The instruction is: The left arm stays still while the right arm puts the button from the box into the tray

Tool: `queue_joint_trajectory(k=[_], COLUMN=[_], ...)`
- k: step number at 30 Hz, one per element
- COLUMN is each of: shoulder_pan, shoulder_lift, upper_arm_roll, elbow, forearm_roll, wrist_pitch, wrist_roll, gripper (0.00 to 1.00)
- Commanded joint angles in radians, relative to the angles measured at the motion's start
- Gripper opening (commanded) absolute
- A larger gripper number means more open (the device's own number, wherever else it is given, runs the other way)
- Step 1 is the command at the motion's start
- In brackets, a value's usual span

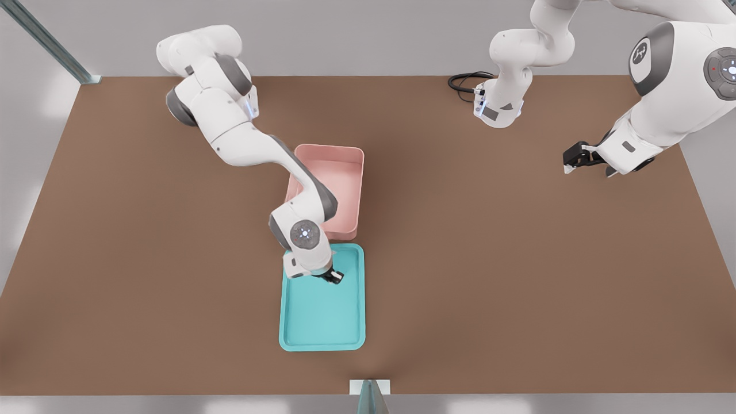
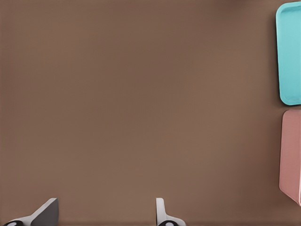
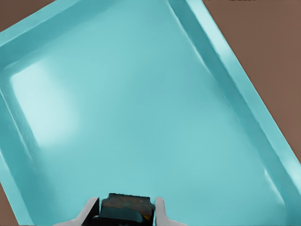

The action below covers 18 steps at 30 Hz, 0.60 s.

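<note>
Right wrist view pretty much tells the story: the fingers (image 3: pixel 123 213) are clamped on the button (image 3: pixel 127 207), one on each side of it, and nothing but the teal floor of the tray (image 3: pixel 235 80) is spread out beneath. So we're at the placing step, I'd say, with the carry over from the box (image 1: pixel 352 154) basically done.

From the front view the right arm (image 1: pixel 247 144) reaches across the pink box and its fingers (image 1: pixel 334 277) hang over the end of the tray nearest the box, a bit toward the front view's right. The box floor that shows looks bare, though the arm hides part of it.

Next move, my guess: lower a touch more if it isn't already resting on the tray floor, spread the fingers, lift straight up. Can't tell from these shots whether the button touches the tray yet.

The button itself is tiny and dark and blocky from this angle, with yellowish-brown mottling on top. It sits squarely between the pads, so it should drop flat and not roll. All this sits on the brown table (image 1: pixel 517 259).
</note>
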Motion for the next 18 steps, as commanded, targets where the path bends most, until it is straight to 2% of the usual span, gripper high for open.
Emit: queue_joint_trajectory(k=[1, 5, 6, 11, 14, 15, 16, 18], shoulder_pan=[0.003, 0.02, 0.023, 0.005, -0.033, -0.04, -0.072, -0.19], shoulder_lift=[0.04, 0.048, 0.039, -0.064, -0.197, -0.28, -0.409, -0.601], upper_arm_roll=[-0.02, -0.018, -0.018, -0.017, -0.024, -0.066, -0.109, -0.121], elbow=[0.011, 0.003, 0.003, 0.009, 0.003, -0.045, -0.14, -0.25], forearm_roll=[0.002, 0.009, 0.006, 0.066, 0.135, 0.204, 0.199, 0.199], wrist_pitch=[0.046, 0.046, 0.044, -0.063, -0.199, -0.229, -0.23, -0.299], wrist_roll=[-0.419, -0.41, -0.419, -0.481, -0.554, -0.691, -0.875, -1.048], gripper=[0.48, 0.5, 1.0, 1.0, 1.0, 1.0, 1.0, 1.0])
